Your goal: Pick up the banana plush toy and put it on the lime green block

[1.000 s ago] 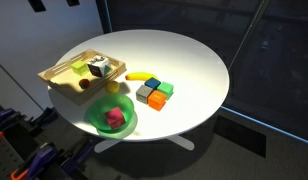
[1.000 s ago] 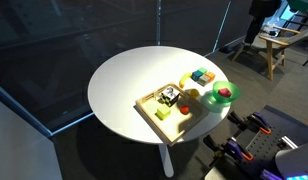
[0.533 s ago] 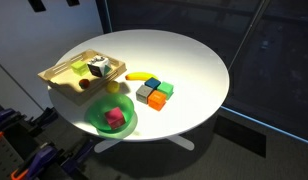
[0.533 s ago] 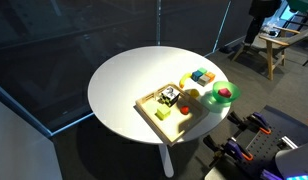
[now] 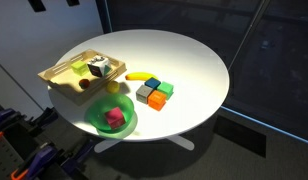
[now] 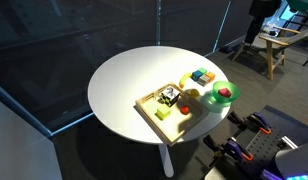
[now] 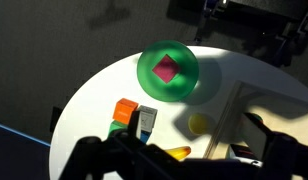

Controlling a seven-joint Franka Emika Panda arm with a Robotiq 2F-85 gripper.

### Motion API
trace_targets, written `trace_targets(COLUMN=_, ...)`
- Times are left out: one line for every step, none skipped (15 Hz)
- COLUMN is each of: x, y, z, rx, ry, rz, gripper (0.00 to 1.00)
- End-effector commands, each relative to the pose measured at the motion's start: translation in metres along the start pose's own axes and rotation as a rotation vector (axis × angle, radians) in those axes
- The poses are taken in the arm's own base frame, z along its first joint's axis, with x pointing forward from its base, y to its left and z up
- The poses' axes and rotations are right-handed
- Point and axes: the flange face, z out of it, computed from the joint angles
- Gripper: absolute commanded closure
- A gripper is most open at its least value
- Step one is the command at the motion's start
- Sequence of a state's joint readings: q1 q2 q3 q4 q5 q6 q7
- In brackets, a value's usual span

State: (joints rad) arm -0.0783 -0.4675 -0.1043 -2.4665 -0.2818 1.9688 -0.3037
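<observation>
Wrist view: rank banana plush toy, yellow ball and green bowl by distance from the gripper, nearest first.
1. banana plush toy: lowest in frame, just ahead of the gripper.
2. yellow ball: mid-frame, slightly right.
3. green bowl: top centre, beyond both.

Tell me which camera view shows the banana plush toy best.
An exterior view: the banana plush toy lies whole and unobstructed beside the cubes. In an exterior view from farther off it is a smaller but clear yellow shape. The wrist view catches just a sliver low in the frame.
</observation>
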Motion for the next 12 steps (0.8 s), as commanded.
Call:
trace_targets(x=0.000, y=0.000, z=0.000, rx=0.000, ry=-0.001, rz=0.000, gripper=0.00)
trace_targets(x=0.000, y=0.000, z=0.000, rx=0.000, ry=-0.001, rz=0.000, gripper=0.00)
trace_targets(x=0.000, y=0.000, z=0.000, rx=0.000, ry=-0.001, rz=0.000, gripper=0.00)
trace_targets(x=0.003, y=0.001, z=-0.001, rx=0.000, ry=-0.003, rz=0.004, gripper=0.00)
trace_targets(x=0.007, y=0.001, z=-0.001, rx=0.000, ry=-0.005, rz=0.009, gripper=0.00)
trace_targets(x=0.009, y=0.002, z=-0.001, rx=0.000, ry=-0.008, rz=0.013, gripper=0.00)
trace_targets(x=0.014, y=0.002, z=-0.002, rx=0.000, ry=-0.010, rz=0.018, gripper=0.00)
trace_targets(x=0.016, y=0.003, z=-0.002, rx=0.000, ry=-0.013, rz=0.022, gripper=0.00)
trace_targets(x=0.020, y=0.003, z=-0.002, rx=0.001, ry=-0.014, rz=0.022, gripper=0.00)
trace_targets(x=0.023, y=0.004, z=-0.002, rx=0.001, ry=-0.015, rz=0.022, gripper=0.00)
trace_targets(x=0.027, y=0.005, z=-0.003, rx=0.001, ry=-0.013, rz=0.023, gripper=0.00)
trace_targets(x=0.031, y=0.007, z=-0.003, rx=0.006, ry=-0.010, rz=0.025, gripper=0.00)
